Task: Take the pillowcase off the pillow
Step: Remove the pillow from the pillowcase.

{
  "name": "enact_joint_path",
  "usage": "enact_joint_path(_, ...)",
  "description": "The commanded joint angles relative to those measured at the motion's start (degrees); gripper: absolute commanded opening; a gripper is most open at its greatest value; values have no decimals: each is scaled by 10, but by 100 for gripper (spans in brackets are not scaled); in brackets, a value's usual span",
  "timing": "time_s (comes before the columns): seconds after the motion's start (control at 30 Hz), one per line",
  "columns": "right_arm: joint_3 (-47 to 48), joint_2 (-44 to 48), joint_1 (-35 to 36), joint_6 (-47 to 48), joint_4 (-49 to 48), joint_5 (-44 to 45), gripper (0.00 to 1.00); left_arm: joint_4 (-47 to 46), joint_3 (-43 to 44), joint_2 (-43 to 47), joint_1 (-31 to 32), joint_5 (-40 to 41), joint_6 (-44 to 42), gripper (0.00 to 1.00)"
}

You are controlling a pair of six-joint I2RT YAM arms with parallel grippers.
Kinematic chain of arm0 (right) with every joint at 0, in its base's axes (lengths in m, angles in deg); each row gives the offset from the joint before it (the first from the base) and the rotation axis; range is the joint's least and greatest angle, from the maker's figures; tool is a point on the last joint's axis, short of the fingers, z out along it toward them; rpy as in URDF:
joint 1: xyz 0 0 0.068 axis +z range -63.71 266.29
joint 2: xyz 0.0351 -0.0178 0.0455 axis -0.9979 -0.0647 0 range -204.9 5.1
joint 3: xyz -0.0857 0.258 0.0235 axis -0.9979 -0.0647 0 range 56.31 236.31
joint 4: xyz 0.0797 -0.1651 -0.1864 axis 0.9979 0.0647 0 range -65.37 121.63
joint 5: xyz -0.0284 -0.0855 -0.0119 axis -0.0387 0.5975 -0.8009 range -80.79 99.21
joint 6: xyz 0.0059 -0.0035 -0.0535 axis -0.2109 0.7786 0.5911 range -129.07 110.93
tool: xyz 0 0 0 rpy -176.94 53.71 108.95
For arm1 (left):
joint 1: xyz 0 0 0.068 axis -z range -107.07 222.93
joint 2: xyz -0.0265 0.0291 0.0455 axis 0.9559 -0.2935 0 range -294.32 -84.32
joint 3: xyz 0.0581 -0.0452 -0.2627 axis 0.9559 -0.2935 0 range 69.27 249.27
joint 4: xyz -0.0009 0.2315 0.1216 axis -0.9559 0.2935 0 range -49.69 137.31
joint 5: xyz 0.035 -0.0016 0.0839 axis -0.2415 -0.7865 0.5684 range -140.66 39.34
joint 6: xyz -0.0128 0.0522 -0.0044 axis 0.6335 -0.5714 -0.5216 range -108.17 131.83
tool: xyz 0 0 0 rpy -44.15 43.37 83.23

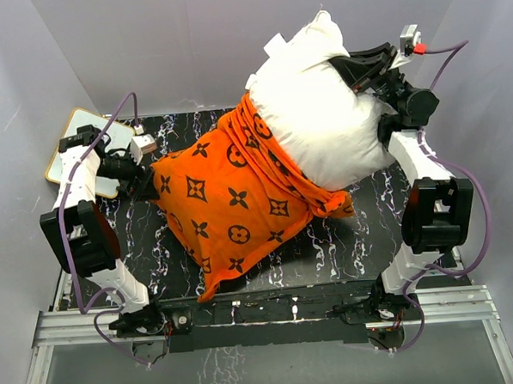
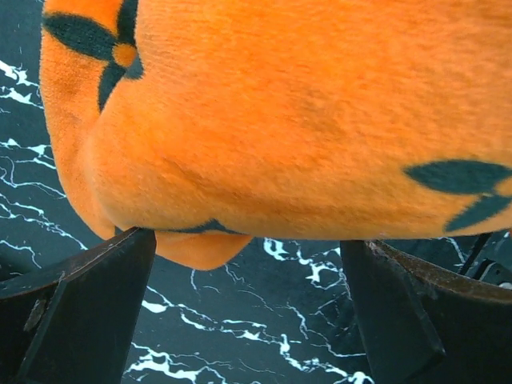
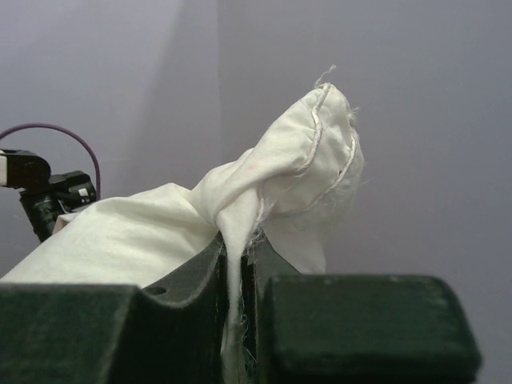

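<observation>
1. Black and spread wide, the left gripper [image 1: 138, 174] sits at the left end of the pillowcase [image 1: 231, 202]. It holds nothing. In the left wrist view the orange fluff hangs right by its open fingers [image 2: 80, 312].
2. The pillowcase is soft and orange with black flowers. It lies on the black marble table [image 1: 354, 247] and covers only the lower left part of the pillow [image 1: 321, 111].
3. The white pillow sticks out of the pillowcase, up and to the right. More than half of it is bare.
4. The right gripper [image 1: 359, 66] is squeezed tight on a corner of the pillow and holds it up in the air.
5. I think the job is over half done. The last part of the pillow has yet to slide out of the orange cover.
</observation>
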Motion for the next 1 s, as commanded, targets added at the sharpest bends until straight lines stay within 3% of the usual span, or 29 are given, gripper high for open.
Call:
enact_joint_path(0.0, 76, 3, 9, -71, -178, 30, 8, -34, -1, -14, -5, -20, -40, 97)
enact_joint_path(0.17, 91, -3, 19, -87, -186, 18, 8, 27, 21, -47, -6, -53, -78, 89)
enact_joint_path(0.37, 84, 21, 23, -28, -93, 23, 8, 66, 11, -78, -23, 13, -106, 41)
enact_joint_path(0.43, 79, 29, 23, -19, -71, 35, 8, 50, -6, -70, -33, 16, -106, 37)
enact_joint_path(0.47, 79, 32, 23, -18, -67, 37, 8, 38, -15, -63, -37, 18, -104, 38)
enact_joint_path(0.6, 86, 32, 25, -29, -75, 21, 8, -8, -44, -28, -37, -14, -92, 78)
enact_joint_path(0.73, 86, 36, 26, -42, -91, 2, 8, -74, -77, 16, -33, -72, -70, 96)
enact_joint_path(0.97, 115, 4, 30, -191, -211, -42, 8, -188, -104, 7, -25, -59, -3, 97)
